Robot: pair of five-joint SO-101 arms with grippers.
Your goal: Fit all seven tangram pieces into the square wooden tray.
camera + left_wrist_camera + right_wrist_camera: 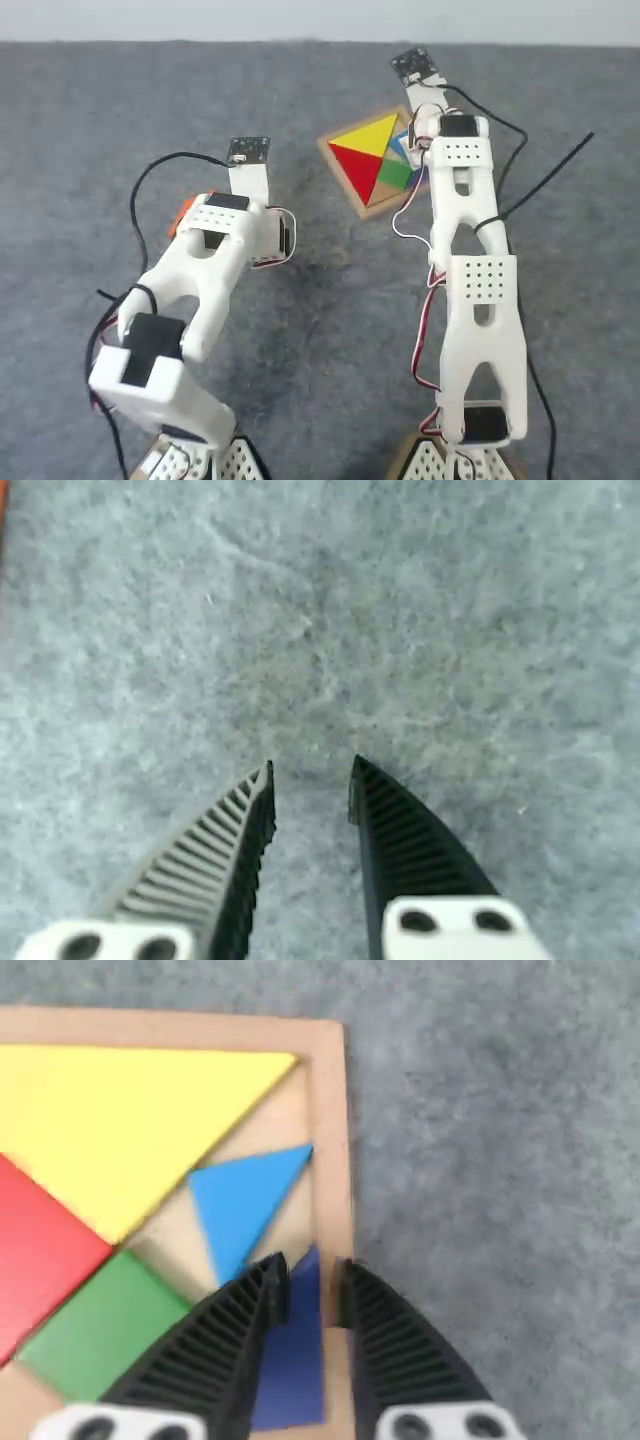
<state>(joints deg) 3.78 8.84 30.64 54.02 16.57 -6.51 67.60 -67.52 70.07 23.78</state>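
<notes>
Right gripper (308,1265) hangs low over the square wooden tray (330,1110) at its rim – fingers a narrow slit apart, clamping nothing, with the dark blue piece (297,1360) lying under the gap beside the light blue triangle (240,1210). Yellow triangle (130,1110), red piece (40,1260) and green piece (100,1325) sit in the tray. Left gripper (310,770) is over bare grey carpet (450,630), slightly parted and empty – an orange piece (180,213) lies out on the carpet, under that arm.
</notes>
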